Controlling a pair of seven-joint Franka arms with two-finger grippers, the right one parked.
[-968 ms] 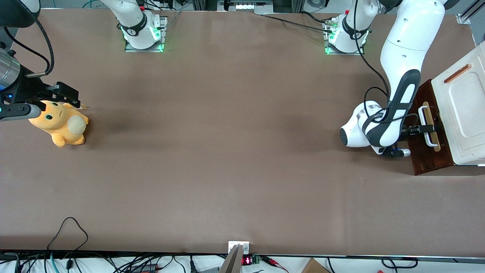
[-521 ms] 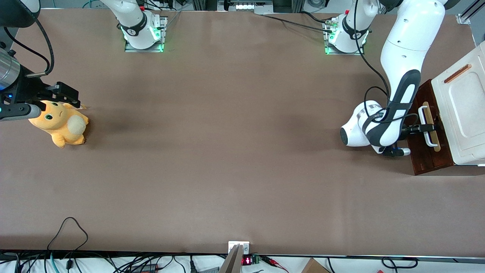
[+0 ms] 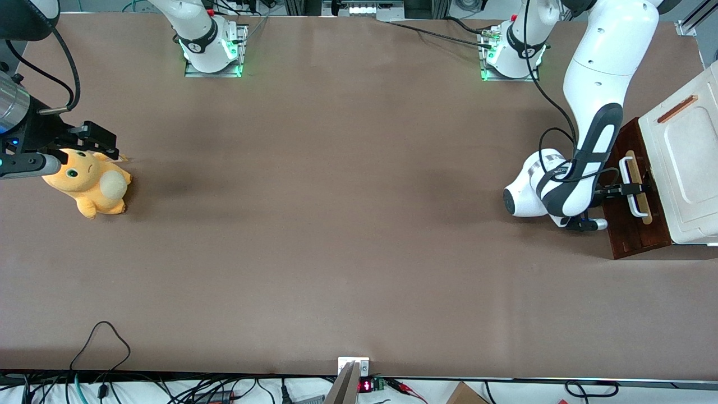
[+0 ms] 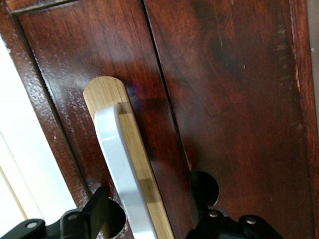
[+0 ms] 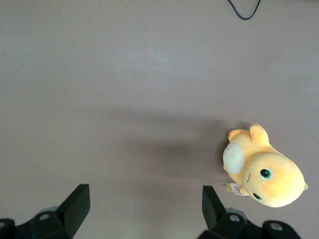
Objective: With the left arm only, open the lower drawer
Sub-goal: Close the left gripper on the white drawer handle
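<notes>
Gripper (image 4: 149, 226) straddles the white bar handle (image 4: 119, 174), one finger (image 4: 97, 211) on either side, spread wide and not yet clamping. Its lower drawer (image 3: 631, 224) sits at the working arm's end of the table (image 3: 336, 224), under the white cabinet panel (image 3: 687, 163). Closing squarely on the bar first, then pulling straight out, should avoid slipping.

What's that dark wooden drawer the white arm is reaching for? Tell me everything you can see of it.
The drawer has a glossy dark red-brown wooden front with visible grain and a seam down it. A white bar handle sits on a pale wood strip with a rounded end. It lies under the white cabinet at the working arm's end of the table. The open claw straddles the handle, a finger on each side.
</notes>
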